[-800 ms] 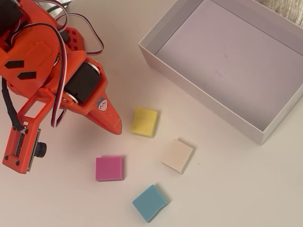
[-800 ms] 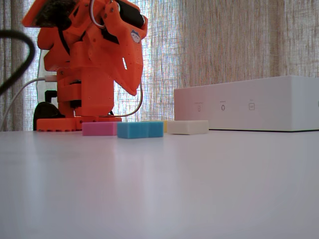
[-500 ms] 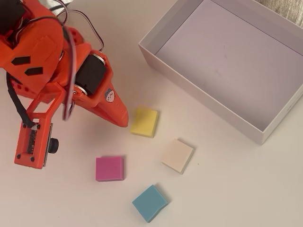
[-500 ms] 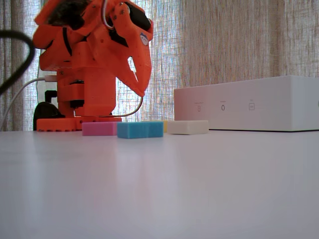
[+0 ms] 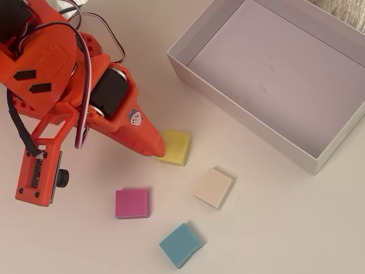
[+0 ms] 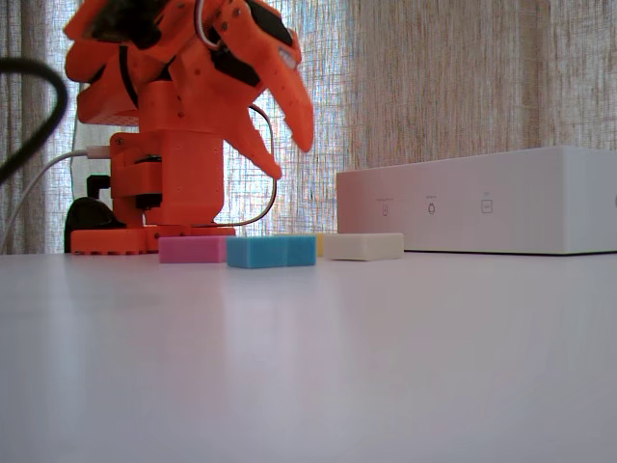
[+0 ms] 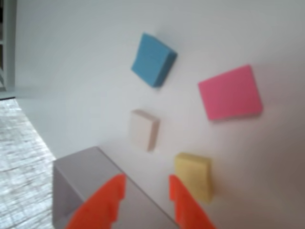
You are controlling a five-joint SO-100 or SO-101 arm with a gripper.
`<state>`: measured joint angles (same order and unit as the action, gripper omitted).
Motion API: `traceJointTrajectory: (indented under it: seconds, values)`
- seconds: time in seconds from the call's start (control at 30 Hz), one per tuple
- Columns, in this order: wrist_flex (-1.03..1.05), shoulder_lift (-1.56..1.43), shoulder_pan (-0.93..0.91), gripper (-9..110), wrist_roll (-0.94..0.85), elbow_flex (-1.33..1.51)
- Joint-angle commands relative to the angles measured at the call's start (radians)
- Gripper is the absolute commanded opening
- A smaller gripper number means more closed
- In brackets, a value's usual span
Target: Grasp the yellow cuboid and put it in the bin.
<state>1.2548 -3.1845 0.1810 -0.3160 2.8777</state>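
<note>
— Where is the yellow cuboid [image 5: 175,146]?
— Flat on the white table [image 5: 296,228], in the overhead view between the orange arm [image 5: 63,91] and the bin [image 5: 319,161], clear of the bin's near wall. The gripper [image 5: 159,149] tip overlaps its left edge from above.
— Which way does it point?
— It is square, so no long axis shows; its sides sit slightly turned against the picture edges.
— And the pincer?
— Parted, holding nothing: the wrist view shows two orange fingers [image 7: 187,210] with a gap, and the fixed view shows them raised above the table.
— How many blocks?
— Four: one yellow, one cream block [image 5: 213,188], one pink block [image 5: 132,204], one blue block [image 5: 180,245]. One bin, with nothing in it.
</note>
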Motion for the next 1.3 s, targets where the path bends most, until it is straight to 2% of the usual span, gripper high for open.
traceJointTrajectory:
  seconds: [0.0, 0.1, 0.33, 0.53, 0.6, 0.77, 1.27]
  values:
    - [-0.083, 0.184, 0.02, 20, 0.034, -0.173]
    - [-0.092, 0.394, 0.046, 25, 0.054, -0.383]
    - [-0.021, 0.787, 0.137, 25, 0.087, -0.934]
    - [0.196, 1.025, 0.229, 24, 0.138, -1.289]
    - [0.245, 1.069, 0.253, 20, 0.146, -1.301]
    - [0.376, 1.158, 0.264, 20, 0.137, -1.235]
    - [0.224, 1.092, 0.152, 17, -0.049, -0.764]
